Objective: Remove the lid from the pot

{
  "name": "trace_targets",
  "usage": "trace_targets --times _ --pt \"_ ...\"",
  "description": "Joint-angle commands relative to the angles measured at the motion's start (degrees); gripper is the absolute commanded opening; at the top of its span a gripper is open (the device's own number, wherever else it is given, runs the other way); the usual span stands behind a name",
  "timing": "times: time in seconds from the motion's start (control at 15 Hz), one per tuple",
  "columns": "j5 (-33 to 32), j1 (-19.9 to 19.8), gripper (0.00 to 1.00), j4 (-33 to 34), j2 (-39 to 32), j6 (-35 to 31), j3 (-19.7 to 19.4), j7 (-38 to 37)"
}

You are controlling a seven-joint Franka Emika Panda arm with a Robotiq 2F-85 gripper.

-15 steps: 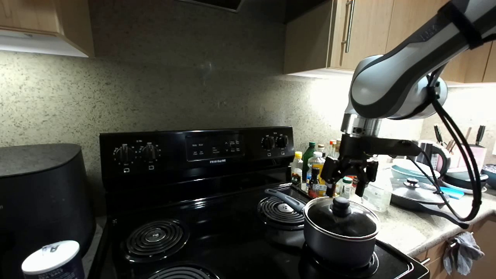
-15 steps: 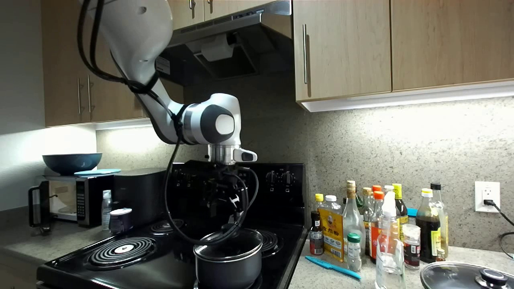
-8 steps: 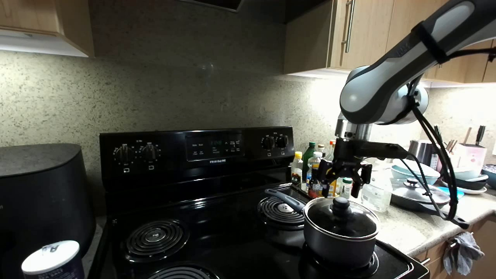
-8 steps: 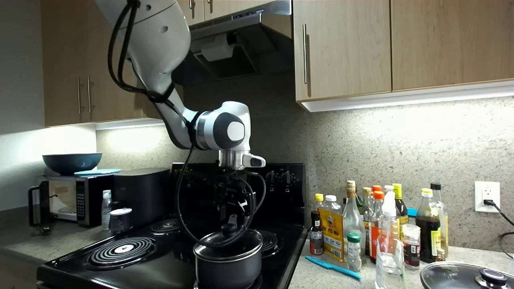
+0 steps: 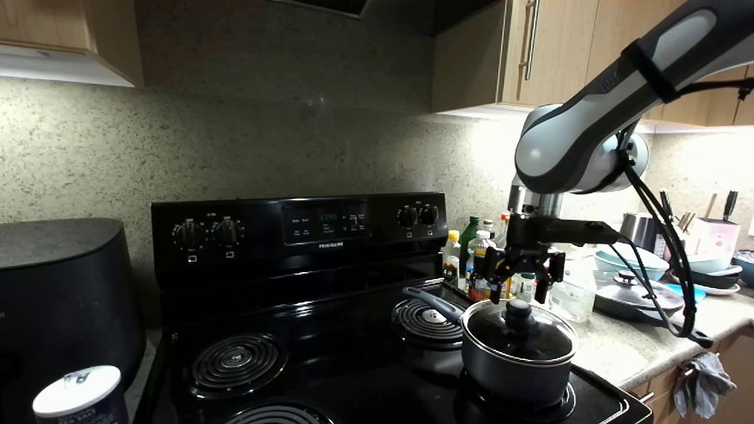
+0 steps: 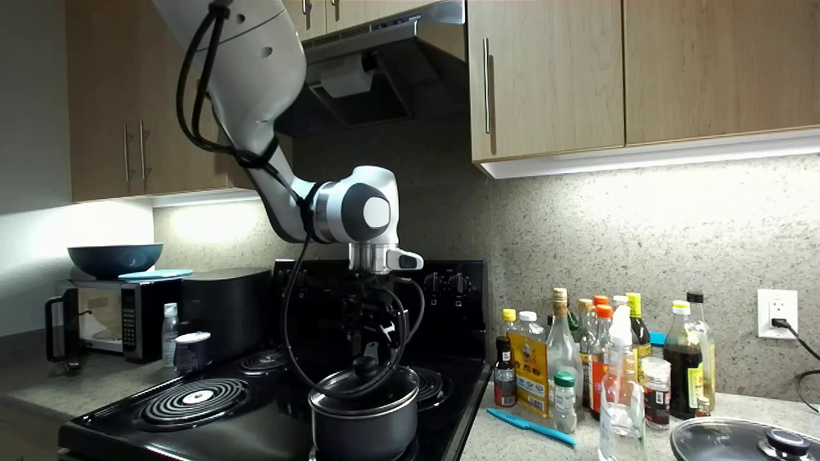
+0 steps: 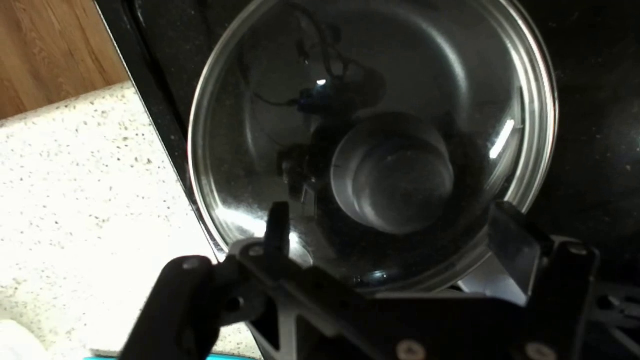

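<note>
The pot (image 5: 512, 380) is a dark grey saucepan on the stove's front right burner, and it also shows in an exterior view (image 6: 365, 435). The round glass lid (image 5: 548, 347) with a metal rim sits on it. Its black knob (image 5: 518, 315) stands at the centre; the wrist view shows the knob (image 7: 400, 185) from above. My gripper (image 5: 518, 300) is open and empty, pointing down just above the lid's centre. In the wrist view the fingers (image 7: 391, 207) are spread wide on either side of the knob, apart from it. In an exterior view dark fingers and a cable partly hide the knob (image 6: 365, 367).
The pot's handle (image 5: 433, 303) points toward the back burner (image 5: 433, 318). Several bottles (image 6: 564, 358) stand on the counter beside the stove. A covered pan (image 5: 627, 294) lies farther along it. The range hood (image 6: 365, 77) hangs above. A black appliance (image 5: 65, 294) stands at the far side.
My gripper has moved sideways, leftward in an exterior view, and down a little over the lid. It stays open. The pot and lid have not moved.
</note>
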State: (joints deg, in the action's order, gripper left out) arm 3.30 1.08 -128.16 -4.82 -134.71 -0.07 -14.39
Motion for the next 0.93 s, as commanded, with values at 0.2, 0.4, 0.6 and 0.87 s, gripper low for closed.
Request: trace_targets --times 0.2,0.4,0.6,0.87 --pt "-7.23 1.29 1.0 -2.26 0.94 -1.08 -0.03 -8.76" --pt "-5.09 0.74 1.0 -0.63 -0.05 0.08 0.07 -5.23" --pt "-4.29 0.74 1.0 -0.95 0.55 2.35 0.38 -2.93" --pt "-4.0 0.88 1.0 -1.0 0.61 4.75 0.82 -2.54"
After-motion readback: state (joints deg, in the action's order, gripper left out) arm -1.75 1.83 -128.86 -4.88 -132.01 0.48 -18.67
